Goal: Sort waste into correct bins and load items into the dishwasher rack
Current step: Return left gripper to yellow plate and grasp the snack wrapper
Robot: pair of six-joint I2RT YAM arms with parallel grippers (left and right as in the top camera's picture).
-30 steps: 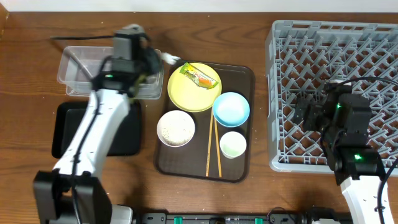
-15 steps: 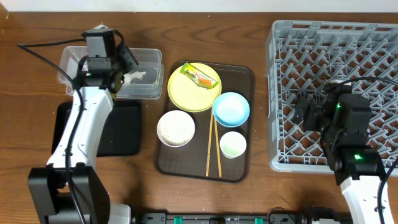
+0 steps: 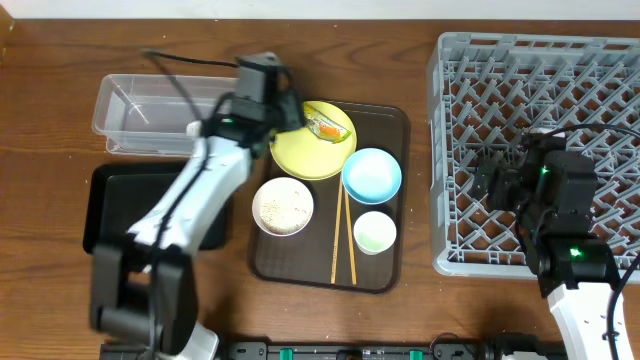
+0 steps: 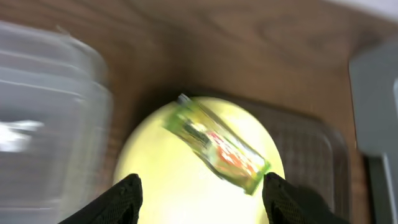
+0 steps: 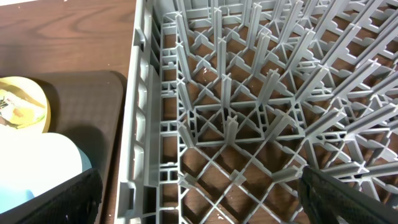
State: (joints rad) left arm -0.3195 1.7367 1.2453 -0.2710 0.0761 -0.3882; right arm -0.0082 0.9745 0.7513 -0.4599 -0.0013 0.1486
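I am on the waste-sorting step, going for the snack wrapper (image 3: 322,126). It lies flat on the far side of the yellow plate (image 3: 305,152), clear of everything else. My left fingers (image 4: 124,198) hang over the plate's far-left edge, spread wide with nothing between them. In the left wrist view the wrapper (image 4: 217,146) sits just ahead of them, skewed to their line; that view is blurred, so I can't judge their height above the plate (image 4: 155,186).

The clear tub (image 3: 150,115) stands on the tabletop (image 3: 330,40) just left of the plate. The black tray (image 3: 115,205) lies left of the plate and nearer to me.

Next, I judge, I need to square the fingers across the wrapper's narrow width, drop until the tips nearly meet the plate, then pinch. The film is thin and flat, so a shallow close may slide off it or nudge the plate.

The white bowl (image 3: 283,205) with its grains, the blue bowl (image 3: 372,175), the cup (image 3: 375,232) and the chopsticks (image 3: 341,240) wait just beyond the plate's near side.

My right fingers (image 5: 56,200) are wide apart and empty, over the dishwasher rack (image 5: 146,124), well right of the plate.
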